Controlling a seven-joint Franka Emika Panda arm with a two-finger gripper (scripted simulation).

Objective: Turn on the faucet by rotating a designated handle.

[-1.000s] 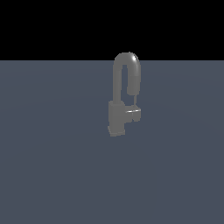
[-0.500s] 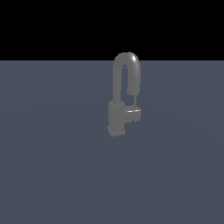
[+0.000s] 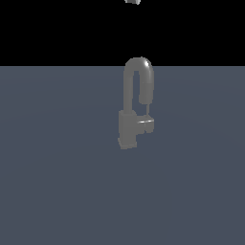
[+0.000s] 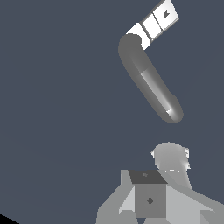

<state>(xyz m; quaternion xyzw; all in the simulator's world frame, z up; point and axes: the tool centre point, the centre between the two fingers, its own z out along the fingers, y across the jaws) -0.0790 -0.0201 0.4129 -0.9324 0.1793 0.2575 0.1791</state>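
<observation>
One target: the faucet (image 3: 136, 107) stands alone near the middle of the grey bench (image 3: 57, 191), arched spout up, blocky base down.
Handle: the handle (image 3: 146, 124) is a short stub sticking out of the base toward the exterior view's right, with a thin pin rising from it beside the spout's open end.
Tool: the tool (image 4: 151, 199) shows at the edge of the wrist view as pale blocks. I cannot tell whether its fingers are apart or together, and nothing is visibly held.
Arm position: only a small pale scrap (image 3: 132, 1) shows at the top of the exterior view, high above the faucet and well apart from it.
Wrist view: I look down on the spout's arch (image 4: 151, 81), with a bright blocky piece (image 4: 155, 22) at its far end (probably the handle side, though I can't be certain).
Step in hand: approach, as I judge it; no contact yet.
How I'd do it well: descend beside the arch, not over it, to avoid clipping the spout.
Contact plan: meet the stub near its outer end for leverage, then push steadily around its pivot.
Risk: the stub is short and glossy, so a shallow touch may slip off.
</observation>
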